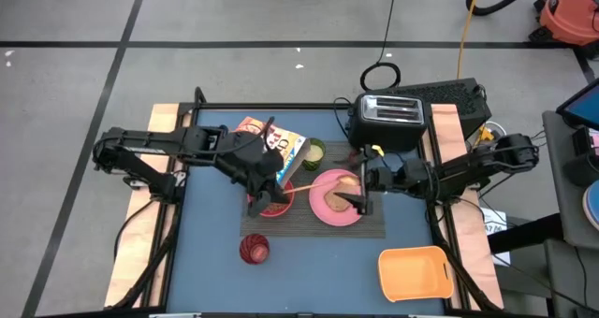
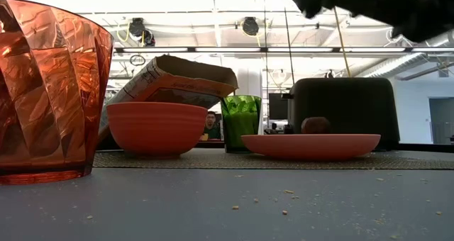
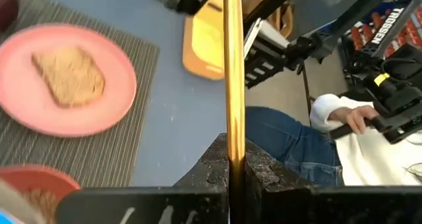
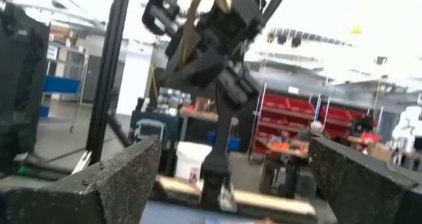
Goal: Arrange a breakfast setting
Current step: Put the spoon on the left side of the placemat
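A dark striped placemat (image 1: 318, 223) carries a pink-red bowl (image 1: 274, 204) and a larger pink plate (image 1: 329, 204) with a brown toast slice (image 1: 346, 181). The Cheerios box (image 1: 273, 142) leans behind the bowl. My left gripper (image 1: 270, 181) hovers over the bowl, shut on the wooden-handled spoon (image 3: 232, 66). My right gripper (image 1: 361, 202) is open and empty above the plate's right edge, its fingers (image 4: 105, 178) spread wide. A red faceted cup (image 1: 255, 249) stands near the front. A dark red apple shows behind the plate. My left gripper pinches the spoon's wooden handle (image 3: 232, 159) between its two fingers. The fingers lie along the handle, which sticks out past the fingertips toward the plate (image 1: 309, 177). The spoon's bowl end shows over the plate, near my right gripper.
A black toaster (image 1: 388, 120) stands at the back right and a green cup (image 1: 315, 151) next to the box. An orange tray (image 1: 415, 269) lies at the front right. A person in a white sleeve (image 3: 343, 115) sits beyond the table's edge.
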Available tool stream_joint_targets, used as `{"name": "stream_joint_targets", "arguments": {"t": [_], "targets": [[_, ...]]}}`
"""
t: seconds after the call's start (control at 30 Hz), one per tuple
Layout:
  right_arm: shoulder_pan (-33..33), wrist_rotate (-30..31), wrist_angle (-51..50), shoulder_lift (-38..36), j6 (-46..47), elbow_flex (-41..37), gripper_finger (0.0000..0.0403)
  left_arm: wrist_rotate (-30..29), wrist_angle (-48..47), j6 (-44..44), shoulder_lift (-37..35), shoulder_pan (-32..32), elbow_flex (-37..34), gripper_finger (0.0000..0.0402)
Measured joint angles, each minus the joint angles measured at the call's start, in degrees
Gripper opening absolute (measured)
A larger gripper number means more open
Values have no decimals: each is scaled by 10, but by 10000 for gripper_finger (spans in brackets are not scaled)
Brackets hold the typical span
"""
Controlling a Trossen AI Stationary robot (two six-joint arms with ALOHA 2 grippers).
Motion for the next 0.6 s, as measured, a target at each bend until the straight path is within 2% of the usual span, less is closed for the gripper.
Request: {"name": "stream_joint_targets", "arguments": {"t": [0.27,0.5,0.6], "targets": [[-1,-38,4,40,-15,87,370,0,43,59,0,0,0,7],[-1,-48,22,47,-15,130,368,0,72,96,1,0,0,7],[-1,-73,25,47,-15,142,359,0,84,110,1,0,0,7]]}}
